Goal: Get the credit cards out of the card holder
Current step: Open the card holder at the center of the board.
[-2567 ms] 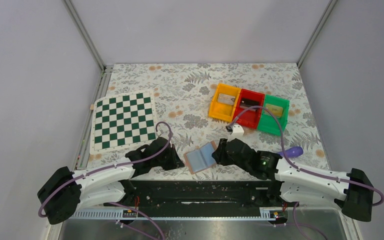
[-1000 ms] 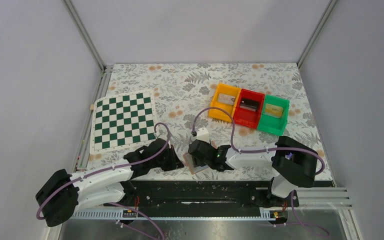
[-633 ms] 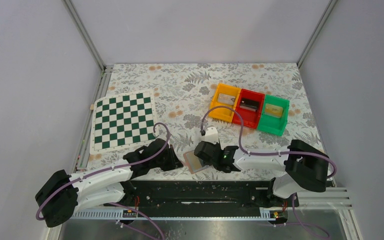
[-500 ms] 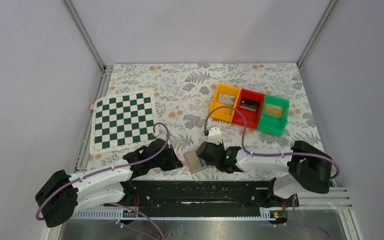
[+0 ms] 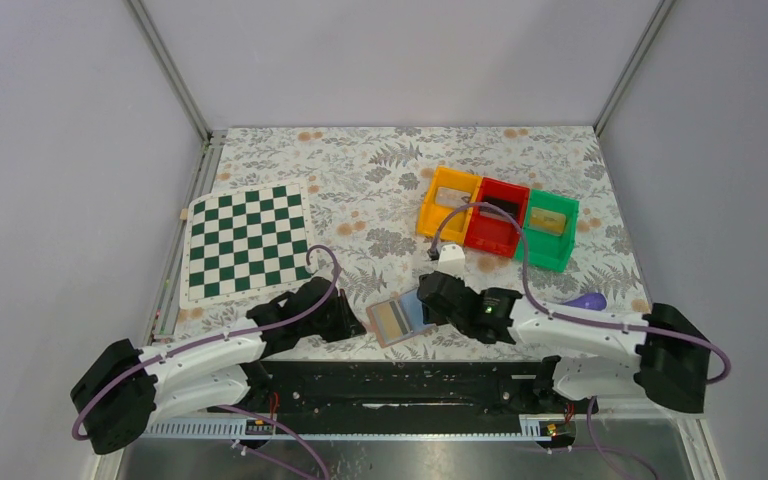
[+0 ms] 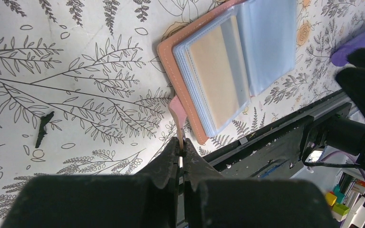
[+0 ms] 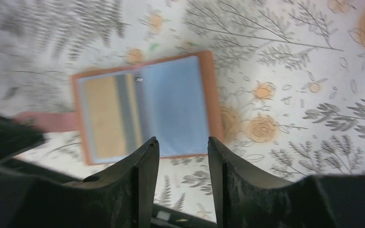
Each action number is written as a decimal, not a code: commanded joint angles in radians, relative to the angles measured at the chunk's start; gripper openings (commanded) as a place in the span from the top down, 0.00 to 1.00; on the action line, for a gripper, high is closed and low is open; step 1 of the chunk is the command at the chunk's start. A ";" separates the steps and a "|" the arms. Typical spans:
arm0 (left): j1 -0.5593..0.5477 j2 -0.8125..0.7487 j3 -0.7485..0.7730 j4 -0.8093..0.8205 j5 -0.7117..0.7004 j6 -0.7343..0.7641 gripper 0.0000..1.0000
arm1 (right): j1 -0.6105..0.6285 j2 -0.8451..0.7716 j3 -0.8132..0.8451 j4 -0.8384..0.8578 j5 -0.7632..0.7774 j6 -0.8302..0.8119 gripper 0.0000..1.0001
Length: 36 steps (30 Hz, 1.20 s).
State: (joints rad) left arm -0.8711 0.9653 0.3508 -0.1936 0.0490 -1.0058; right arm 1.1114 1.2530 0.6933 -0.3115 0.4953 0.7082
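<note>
The tan card holder [image 5: 401,320] lies open on the floral cloth near the front edge. Its left page shows a yellowish card [image 6: 216,76] in a clear sleeve, its right page is pale blue [image 7: 176,102]. My left gripper [image 6: 181,142] is shut on the holder's tan strap tab [image 6: 177,111] at its left side. My right gripper [image 7: 183,142] is open and empty, hovering just right of and above the holder [image 7: 142,107]. In the top view the right gripper [image 5: 430,298] sits at the holder's right edge and the left gripper [image 5: 358,325] at its left.
A green-and-white chessboard [image 5: 246,243] lies at the left. Orange [image 5: 449,204], red [image 5: 495,218] and green [image 5: 548,228] bins stand in a row at the back right. The black base rail [image 5: 400,375] runs along the near edge.
The right arm has swung back to the right, off the holder. The holder now lies open with the yellowish card showing on its left page. The left gripper has stayed put.
</note>
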 commanded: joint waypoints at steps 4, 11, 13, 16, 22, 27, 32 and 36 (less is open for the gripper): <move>0.005 0.017 0.017 0.006 -0.041 0.001 1.00 | -0.002 -0.100 -0.029 0.281 -0.285 -0.055 0.55; 0.046 0.014 0.052 -0.141 -0.139 0.006 0.98 | -0.005 0.053 -0.006 0.301 -0.279 -0.053 0.67; 0.069 0.010 0.071 -0.170 -0.141 0.018 0.95 | -0.008 0.079 -0.015 0.302 -0.276 -0.058 0.68; 0.086 0.004 0.098 -0.199 -0.135 0.030 0.81 | -0.020 0.107 -0.028 0.347 -0.300 -0.059 0.68; 0.088 -0.018 0.154 -0.220 -0.098 0.031 0.70 | -0.021 0.110 -0.062 0.414 -0.343 -0.048 0.70; 0.087 -0.020 0.143 -0.108 0.005 0.042 0.72 | -0.022 0.112 -0.077 0.452 -0.361 -0.039 0.72; 0.088 0.061 0.136 -0.067 0.001 0.035 0.77 | -0.021 0.154 -0.050 0.456 -0.370 -0.030 0.57; 0.093 0.103 0.113 -0.049 -0.003 0.008 0.80 | -0.020 0.224 0.014 0.397 -0.342 -0.037 0.50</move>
State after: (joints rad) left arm -0.7868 1.0367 0.4648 -0.3050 0.0322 -0.9768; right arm 1.0966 1.4147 0.6296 0.1120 0.1364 0.6746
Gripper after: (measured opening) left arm 0.215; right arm 0.488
